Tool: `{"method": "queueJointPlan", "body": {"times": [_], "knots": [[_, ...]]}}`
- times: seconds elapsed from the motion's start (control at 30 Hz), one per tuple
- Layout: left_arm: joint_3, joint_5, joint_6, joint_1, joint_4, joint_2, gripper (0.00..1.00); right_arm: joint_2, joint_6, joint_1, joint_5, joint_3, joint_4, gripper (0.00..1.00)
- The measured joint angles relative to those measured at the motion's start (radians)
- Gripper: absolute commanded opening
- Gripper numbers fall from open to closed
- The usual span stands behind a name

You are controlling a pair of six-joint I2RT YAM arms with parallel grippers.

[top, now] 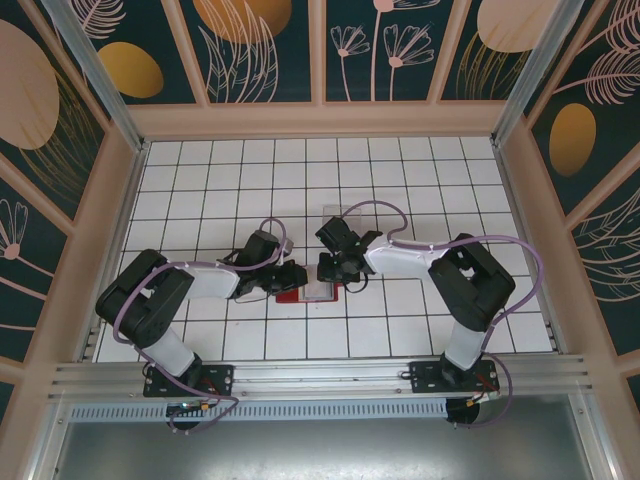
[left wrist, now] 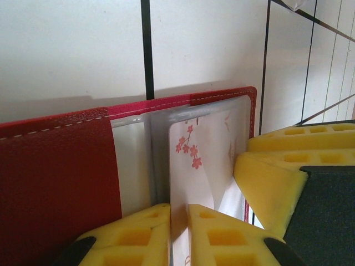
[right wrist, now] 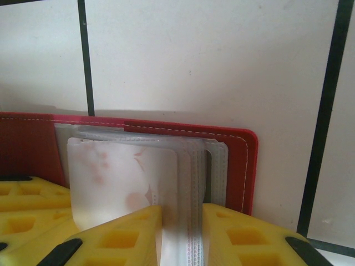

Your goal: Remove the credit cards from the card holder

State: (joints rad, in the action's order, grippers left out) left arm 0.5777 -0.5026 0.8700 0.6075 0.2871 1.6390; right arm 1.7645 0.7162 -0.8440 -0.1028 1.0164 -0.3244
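L end effector (left wrist: 176, 210): nearly shut, pinching near edge of blossom card (left wrist: 197, 141).
R end effector (right wrist: 182, 210): narrow gap, clamped on clear sleeves (right wrist: 194, 160) of card holder (right wrist: 247, 166).
Card holder: open, flat on surface (top: 400, 180), betw. both arms, each touching it.
Key relation: card's long axis seems to run straight ahead of L fingers into pocket; judged pull = straight back.
Views: L wrist gives blossom print sharp; R wrist gives frosted blur thru sleeve.
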Motion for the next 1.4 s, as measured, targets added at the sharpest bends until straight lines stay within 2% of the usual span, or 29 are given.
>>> {"method": "queueJointPlan", "body": {"times": [0.2,0.33,0.7,0.9,1.4], "knots": [[0.000,-0.002,-0.001,-0.002,-0.002,-0.001,0.11,0.000,0.006,-0.001,0.000,0.000,0.001,0.34],[0.000,-0.002,-0.005,-0.010,-0.014,-0.011,0.11,0.000,0.008,-0.003,0.001,0.002,0.003,0.36],[0.000,0.013,-0.039,-0.032,-0.066,-0.038,0.09,0.000,0.023,-0.005,0.008,0.003,0.003,0.36],[0.000,0.014,-0.051,-0.036,-0.079,-0.044,0.09,0.000,0.023,-0.005,0.014,0.003,-0.002,0.32],[0.002,0.011,-0.057,-0.039,-0.082,-0.044,0.10,0.019,0.022,-0.009,0.031,0.033,-0.043,0.33]]}}
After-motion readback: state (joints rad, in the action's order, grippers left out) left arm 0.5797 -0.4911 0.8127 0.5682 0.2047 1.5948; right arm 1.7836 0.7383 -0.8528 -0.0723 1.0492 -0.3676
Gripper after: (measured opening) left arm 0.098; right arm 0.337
